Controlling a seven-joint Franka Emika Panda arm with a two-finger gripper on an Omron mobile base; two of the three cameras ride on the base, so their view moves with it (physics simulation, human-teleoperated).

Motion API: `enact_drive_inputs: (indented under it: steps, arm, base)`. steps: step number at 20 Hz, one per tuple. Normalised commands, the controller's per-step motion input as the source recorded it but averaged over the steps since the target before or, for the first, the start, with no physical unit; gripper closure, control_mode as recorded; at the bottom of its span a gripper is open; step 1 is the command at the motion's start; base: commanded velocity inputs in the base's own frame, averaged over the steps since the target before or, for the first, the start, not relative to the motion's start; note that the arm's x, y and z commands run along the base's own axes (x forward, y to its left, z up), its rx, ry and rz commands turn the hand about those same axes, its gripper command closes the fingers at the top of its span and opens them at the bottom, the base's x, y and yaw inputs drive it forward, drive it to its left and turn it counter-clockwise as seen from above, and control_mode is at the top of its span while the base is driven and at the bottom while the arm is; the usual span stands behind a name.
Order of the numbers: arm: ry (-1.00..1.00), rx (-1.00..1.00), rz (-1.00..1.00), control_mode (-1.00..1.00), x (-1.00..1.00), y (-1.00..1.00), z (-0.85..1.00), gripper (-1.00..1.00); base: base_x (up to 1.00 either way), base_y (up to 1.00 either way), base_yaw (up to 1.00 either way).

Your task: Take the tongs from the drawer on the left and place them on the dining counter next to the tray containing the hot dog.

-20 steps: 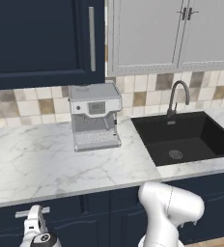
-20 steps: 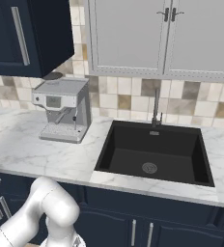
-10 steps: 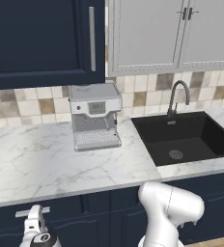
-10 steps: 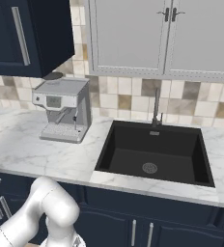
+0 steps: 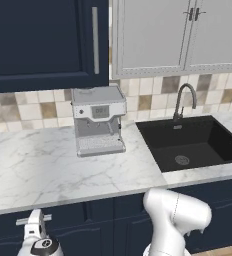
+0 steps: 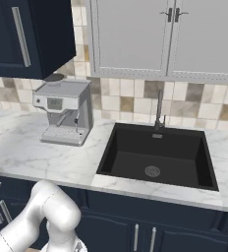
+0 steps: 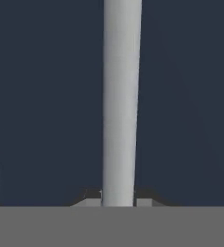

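In the hand view, a silver bar handle [image 7: 121, 101] is seen running from 12 o'clock down to 6 o'clock across a flat navy drawer front [image 7: 46, 96]. The gripper [image 7: 119, 198] is found at 6 o'clock of that view, with one dark fingertip [image 7: 89, 197] just at 9 o'clock of the bar's lower end and the other just at 3 o'clock of it, so the bar is bracketed between them; the fingers appear set around the handle, not clenched on it. In the left base view, the hand [image 5: 35, 235] is seen low at 7 o'clock, pressed against the navy cabinetry under the marble counter [image 5: 43, 170], with the short silver bar [image 5: 33, 218] lying crosswise just above it. The white arm [image 5: 175, 217] is seen rising at 5 o'clock of that view and at 7 o'clock of the right base view. On the counter, a silver coffee machine [image 5: 98, 120] is set near the tiled wall, and a black sink [image 5: 190, 142] with a curved tap [image 5: 184, 100] lies at 3 o'clock of the machine. Navy and grey wall cabinets are hung above. The inside of the drawer cannot be seen.
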Motion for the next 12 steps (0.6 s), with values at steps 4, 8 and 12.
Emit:
enact_drive_inputs:
  steps: [4,8,12]
  arm:
    - [0.00,0.00,0.00,-1.00,0.00,0.00,0.00,1.00]
    - [0.00,0.00,0.00,-1.00,0.00,0.00,0.00,1.00]
    - [0.00,0.00,0.00,-1.00,0.00,0.00,0.00,1.00]
  base:
    - [0.00,0.00,0.00]
    - [0.00,0.00,0.00]
    - [0.00,0.00,0.00]
